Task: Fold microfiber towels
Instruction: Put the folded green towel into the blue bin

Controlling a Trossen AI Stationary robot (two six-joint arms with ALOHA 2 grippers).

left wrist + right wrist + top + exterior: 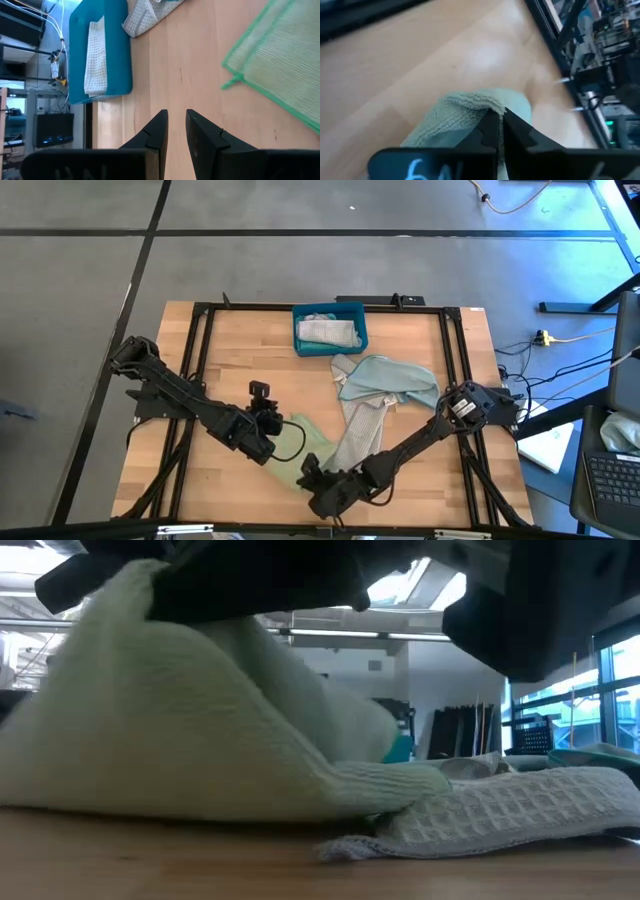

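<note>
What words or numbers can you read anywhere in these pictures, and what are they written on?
No text can be read for sure.
Right hand, shut on the pale green towel: pale blue scrawled marks on its dark body, too blurred to read.
Left hand: faint raised marks on its dark body, not readable.
Teal-blue bin, towels and table: no writing shows.

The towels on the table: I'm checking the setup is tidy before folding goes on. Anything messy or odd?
Yes. A teal towel and a grey towel lie crumpled and overlapping right of centre. The pale green towel is bunched where the right pincer pinches it. The bin sits straight.
</note>
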